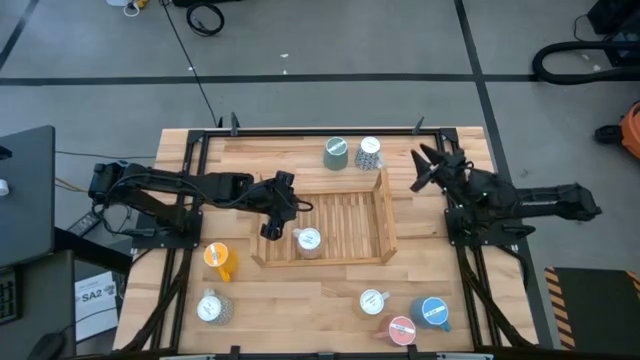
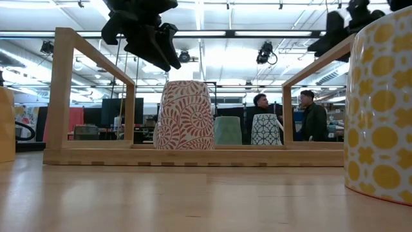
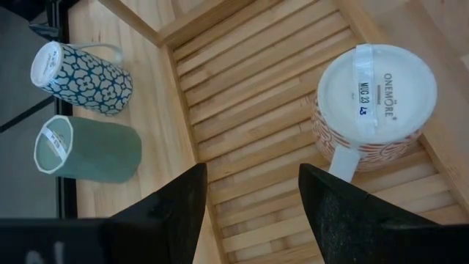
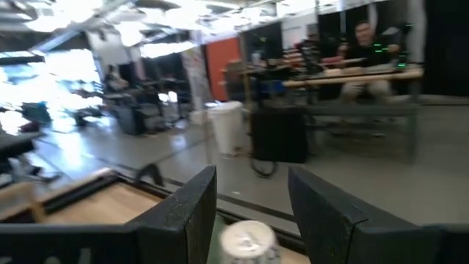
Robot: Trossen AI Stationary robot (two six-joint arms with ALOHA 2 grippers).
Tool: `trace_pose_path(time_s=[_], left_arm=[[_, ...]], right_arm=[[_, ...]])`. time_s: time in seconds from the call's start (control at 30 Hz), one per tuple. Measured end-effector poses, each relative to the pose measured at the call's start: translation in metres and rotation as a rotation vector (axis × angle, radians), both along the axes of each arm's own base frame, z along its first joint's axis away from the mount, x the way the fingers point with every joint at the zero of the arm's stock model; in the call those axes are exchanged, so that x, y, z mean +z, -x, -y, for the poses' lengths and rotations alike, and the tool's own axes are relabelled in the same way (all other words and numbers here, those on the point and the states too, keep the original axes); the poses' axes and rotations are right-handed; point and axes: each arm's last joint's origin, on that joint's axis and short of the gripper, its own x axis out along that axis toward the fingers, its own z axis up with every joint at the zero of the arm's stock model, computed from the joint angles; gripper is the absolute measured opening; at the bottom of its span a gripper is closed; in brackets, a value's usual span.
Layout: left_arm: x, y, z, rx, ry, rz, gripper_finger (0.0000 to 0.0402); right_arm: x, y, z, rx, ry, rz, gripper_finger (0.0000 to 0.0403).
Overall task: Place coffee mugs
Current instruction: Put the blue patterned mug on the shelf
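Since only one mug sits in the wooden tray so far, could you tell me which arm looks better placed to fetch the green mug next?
Probably the right. The right gripper hangs open beside the tray's far corner, across the blue-and-white patterned mug from the green mug. The left gripper is open over the tray, by the red-patterned mug.

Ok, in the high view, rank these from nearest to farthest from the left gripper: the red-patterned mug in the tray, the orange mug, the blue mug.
From the left gripper, open above the wooden tray:
1. Red-patterned mug: upside down inside the tray, just beside the gripper.
2. Orange mug: outside the tray, on the left arm's side.
3. Blue mug: the front corner on the right arm's side.
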Motion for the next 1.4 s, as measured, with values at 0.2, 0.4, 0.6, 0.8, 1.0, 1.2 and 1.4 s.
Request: trace_pose_path(time_s=[0.2, 0.4, 0.6, 0.8, 1.0, 1.2, 1.4], left_arm=[[0.000, 0.000, 0.000, 0.016, 0.015, 0.003, 0.0222], [0.000, 0.000, 0.000, 0.019, 0.017, 0.004, 0.0222], [0.000, 0.000, 0.000, 0.019, 0.017, 0.003, 0.0222], [0.000, 0.000, 0.000, 0.029, 0.027, 0.005, 0.0222], [0.000, 0.000, 0.000, 0.033, 0.031, 0.007, 0.0222], [0.000, 0.000, 0.000, 0.033, 0.031, 0.007, 0.0222], [0.000, 0.000, 0.000, 0.033, 0.031, 0.007, 0.0222]], right_arm=[[-0.007, -0.005, 0.014, -0.086, -0.043, -0.031, 0.0175], [-0.013, -0.009, 0.029, -0.032, -0.084, -0.052, 0.0175], [-0.027, -0.011, 0.044, -0.025, -0.166, -0.132, 0.0175], [-0.040, -0.015, 0.057, -0.030, -0.221, -0.213, 0.0175], [-0.054, -0.019, 0.067, 0.024, -0.295, -0.292, 0.0175], [-0.068, -0.024, 0.072, 0.059, -0.361, -0.366, 0.0175], [-0.079, -0.031, 0.077, 0.096, -0.365, -0.433, 0.0175]])
